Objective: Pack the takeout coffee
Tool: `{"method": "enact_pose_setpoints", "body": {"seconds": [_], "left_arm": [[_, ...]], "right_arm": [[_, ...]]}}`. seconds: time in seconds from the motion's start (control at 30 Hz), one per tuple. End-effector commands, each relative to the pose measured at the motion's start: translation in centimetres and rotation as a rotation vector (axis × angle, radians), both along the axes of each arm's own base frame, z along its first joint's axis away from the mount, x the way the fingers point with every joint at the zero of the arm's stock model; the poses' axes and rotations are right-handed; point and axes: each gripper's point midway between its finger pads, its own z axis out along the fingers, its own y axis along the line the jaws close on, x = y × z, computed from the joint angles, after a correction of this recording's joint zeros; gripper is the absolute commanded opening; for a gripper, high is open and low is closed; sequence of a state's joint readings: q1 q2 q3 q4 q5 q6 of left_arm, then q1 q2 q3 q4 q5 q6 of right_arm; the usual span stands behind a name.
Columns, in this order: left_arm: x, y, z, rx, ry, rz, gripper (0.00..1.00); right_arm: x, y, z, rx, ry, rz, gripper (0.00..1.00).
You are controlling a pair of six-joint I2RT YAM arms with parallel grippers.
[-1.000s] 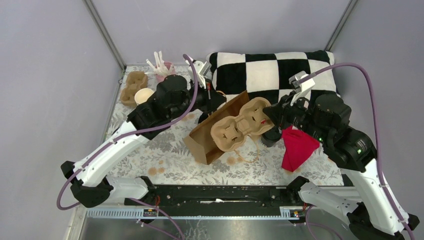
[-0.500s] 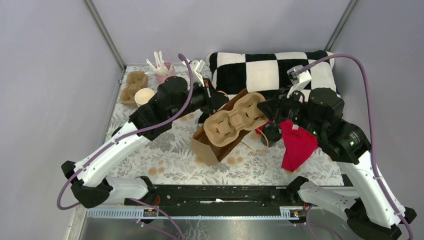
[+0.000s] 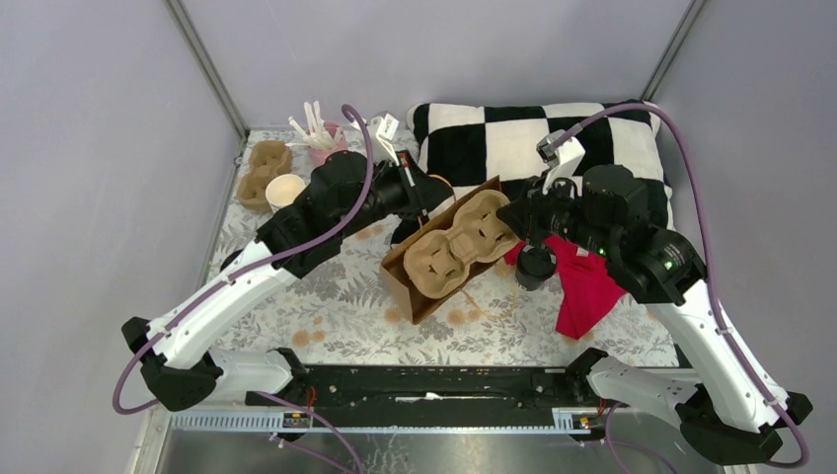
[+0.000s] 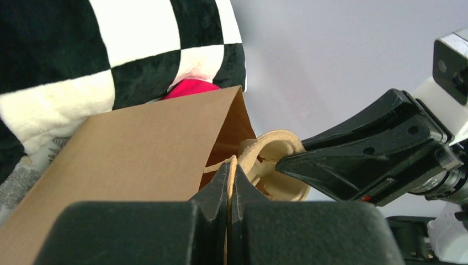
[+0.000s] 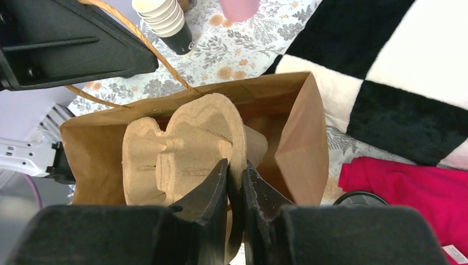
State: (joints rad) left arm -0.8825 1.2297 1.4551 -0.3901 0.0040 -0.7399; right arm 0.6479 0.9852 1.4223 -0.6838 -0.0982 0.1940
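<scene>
The takeout coffee [image 3: 535, 267], a small black cup with a black lid, stands on the table beside a red cloth; only its lid edge [image 5: 359, 197] shows in the right wrist view. A brown paper bag [image 3: 410, 286] leans open at the centre. My left gripper [image 3: 437, 190] is shut on the bag's thin paper handle [image 4: 229, 165] and holds the mouth up. My right gripper [image 3: 511, 219] is shut on the rim of a pulp cup carrier [image 5: 187, 149], which sits partly inside the bag [image 5: 298, 138]. The carrier [image 3: 459, 247] holds no cup.
A black-and-white checkered pillow [image 3: 533, 138] lies at the back. The red cloth [image 3: 587, 286] lies right of the coffee. At the back left are spare carriers [image 3: 265, 170], a stack of lidless cups [image 3: 285, 190] and a pink cup of stirrers [image 3: 318, 133].
My right gripper has moved left and back with the carrier, pushing it further into the bag. The left gripper has kept the bag's mouth about where it was. The coffee has stayed in view.
</scene>
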Motion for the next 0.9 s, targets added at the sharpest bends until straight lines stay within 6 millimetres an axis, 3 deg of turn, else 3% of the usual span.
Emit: {"method": "enact_pose_setpoints", "body": {"seconds": [0.0, 0.17, 0.37, 0.57, 0.87], "left_arm": [[0.6, -0.1, 1.4, -0.101, 0.033, 0.057, 0.00], [1.2, 0.1, 1.0, -0.128, 0.094, 0.115, 0.00], [1.4, 0.0, 0.5, -0.127, 0.136, 0.127, 0.00], [1.3, 1.0, 0.7, -0.141, 0.156, 0.172, 0.00], [1.4, 1.9, 0.0, -0.131, 0.172, 0.212, 0.00]], "right_arm": [[0.6, -0.4, 0.7, -0.049, -0.054, -0.001, 0.00], [0.7, 0.3, 0.5, -0.055, -0.043, 0.004, 0.00], [1.3, 2.5, -1.7, -0.118, 0.017, 0.052, 0.00], [1.8, 4.1, -1.7, -0.127, 0.002, 0.077, 0.00], [3.2, 5.6, -4.6, -0.137, -0.044, 0.109, 0.04]]}}
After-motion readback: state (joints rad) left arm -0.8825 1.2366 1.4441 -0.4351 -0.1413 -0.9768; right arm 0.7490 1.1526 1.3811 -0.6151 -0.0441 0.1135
